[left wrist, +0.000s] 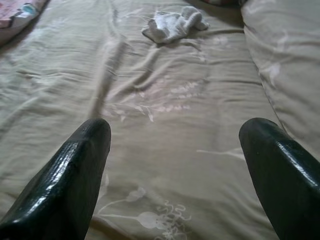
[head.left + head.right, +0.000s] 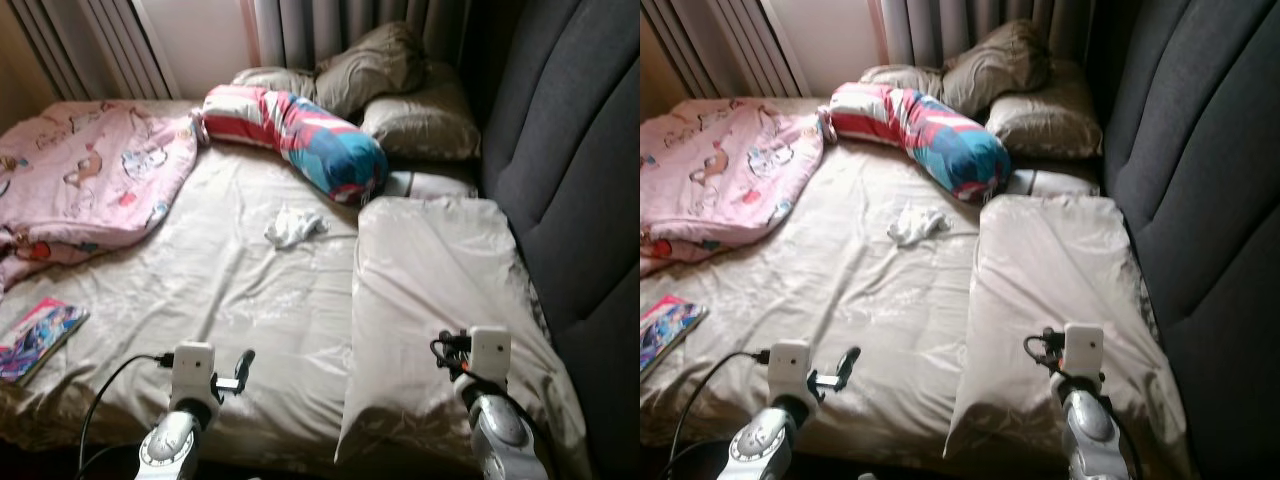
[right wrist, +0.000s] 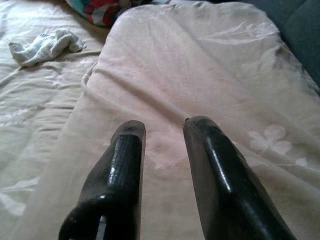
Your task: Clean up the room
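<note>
Nearest to the robot, the left gripper [image 1: 175, 135] hangs low above the beige bed sheet [image 2: 250, 290] at the near edge of the bed, and its two black fingers [image 1: 75, 170] are spread wide with nothing between them. The right gripper [image 3: 162, 130] is over the near part of a large flat beige pillow [image 2: 430, 260] that lies on the right side of the bed, along the dark grey padded headboard [image 2: 570, 170]. Its fingers [image 3: 120, 165] stand a little apart, with a narrow gap, and they hold nothing. From the pictures I cannot tell if they touch the pillow.

At the near left corner of the bed lies a colourful book [image 2: 38, 336], close to the edge. Further in, about in the middle of the sheet, there is a small crumpled white cloth [image 2: 293, 226], just beside the left edge of the flat pillow and well apart from both grippers.

Behind it a long bolster [image 2: 300, 135] with red, white and blue pattern lies slanted across the bed. On the far left a pink blanket [image 2: 85, 175] with cartoon prints is bunched up. At the far end some brown-grey pillows [image 2: 390, 80] are piled against grey curtains [image 2: 330, 30].
</note>
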Available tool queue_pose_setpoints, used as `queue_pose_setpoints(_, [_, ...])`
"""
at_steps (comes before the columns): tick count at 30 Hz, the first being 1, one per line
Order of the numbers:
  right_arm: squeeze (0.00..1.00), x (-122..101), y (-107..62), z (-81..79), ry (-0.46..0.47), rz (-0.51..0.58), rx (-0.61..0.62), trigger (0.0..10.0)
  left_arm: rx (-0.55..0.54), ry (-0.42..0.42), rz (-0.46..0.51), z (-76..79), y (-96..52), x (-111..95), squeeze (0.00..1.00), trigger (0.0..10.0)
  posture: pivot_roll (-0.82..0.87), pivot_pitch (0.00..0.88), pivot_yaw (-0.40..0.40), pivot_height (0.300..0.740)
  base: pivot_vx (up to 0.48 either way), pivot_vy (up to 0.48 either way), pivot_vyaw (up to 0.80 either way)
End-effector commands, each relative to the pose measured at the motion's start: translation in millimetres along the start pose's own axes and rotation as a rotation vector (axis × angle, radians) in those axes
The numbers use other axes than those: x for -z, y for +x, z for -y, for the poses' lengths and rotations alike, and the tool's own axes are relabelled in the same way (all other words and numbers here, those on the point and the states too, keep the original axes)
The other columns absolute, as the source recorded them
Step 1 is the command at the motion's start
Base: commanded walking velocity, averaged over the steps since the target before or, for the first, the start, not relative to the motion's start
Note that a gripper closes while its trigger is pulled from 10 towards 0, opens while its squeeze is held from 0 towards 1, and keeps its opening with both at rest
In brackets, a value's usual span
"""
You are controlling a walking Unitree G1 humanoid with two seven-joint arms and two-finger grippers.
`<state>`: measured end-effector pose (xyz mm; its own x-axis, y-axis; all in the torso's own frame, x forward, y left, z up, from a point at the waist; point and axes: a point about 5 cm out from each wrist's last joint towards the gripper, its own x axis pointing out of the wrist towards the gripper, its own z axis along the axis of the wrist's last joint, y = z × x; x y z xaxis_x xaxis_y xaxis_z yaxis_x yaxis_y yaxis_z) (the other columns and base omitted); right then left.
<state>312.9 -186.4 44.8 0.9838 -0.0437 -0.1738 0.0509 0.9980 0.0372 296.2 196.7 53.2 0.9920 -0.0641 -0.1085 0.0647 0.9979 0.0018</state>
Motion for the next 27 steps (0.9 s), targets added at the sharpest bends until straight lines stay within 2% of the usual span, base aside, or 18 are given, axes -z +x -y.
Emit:
queue_pose_setpoints(1, [0.00,13.2,-4.1,-1.9,0.012,-0.056,-0.003,10.0,-0.042,-0.034,-0.018,-6.0,-0.8,5.0,0.00,10.0,-0.03,0.160,0.031,0.738,0.000,0.000,0.00])
queue_pose_setpoints(9, [0.00,38.2,-15.2,0.4,0.011,-0.154,-0.006,10.0,-0.111,-0.091,-0.104,-16.0,-7.4,25.2,0.00,10.0,-0.02,0.133,0.024,0.740,0.000,0.000,0.00])
queue_pose_setpoints(15, [0.00,57.1,-25.6,5.7,0.018,-0.231,0.000,10.0,-0.158,-0.138,-0.238,-23.2,-18.7,52.0,0.00,10.0,-0.02,0.101,0.016,0.740,0.000,0.000,0.00])
queue_pose_setpoints(21, [0.00,79.5,-42.3,16.9,0.055,-0.317,0.068,10.0,-0.181,-0.166,-0.441,-23.2,-40.1,87.0,0.00,10.0,-0.03,0.072,0.013,0.740,0.000,0.000,0.00])
queue_pose_setpoints(22, [0.00,86.7,-48.2,18.7,0.064,-0.348,0.083,10.0,-0.185,-0.152,-0.496,-22.7,-47.5,95.7,0.00,10.0,-0.03,0.065,0.013,0.740,0.000,0.000,0.00])
queue_pose_setpoints(23, [0.00,86.7,-48.2,18.7,0.064,-0.348,0.083,10.0,-0.185,-0.152,-0.496,-22.7,-47.5,95.7,0.00,10.0,-0.03,0.065,0.013,0.740,0.000,0.000,0.00])
queue_pose_setpoints(24, [0.00,94.8,-55.0,19.2,0.057,-0.384,0.093,10.0,-0.187,-0.127,-0.564,-21.3,-57.0,106.3,0.00,10.0,-0.03,0.062,0.014,0.740,0.000,0.000,0.00])
queue_pose_setpoints(27, [0.00,99.0,-59.1,18.1,0.061,-0.391,0.114,10.0,-0.186,-0.080,-0.659,-19.2,-71.3,120.3,0.00,10.0,-0.04,0.057,0.020,0.740,0.000,0.000,0.00])
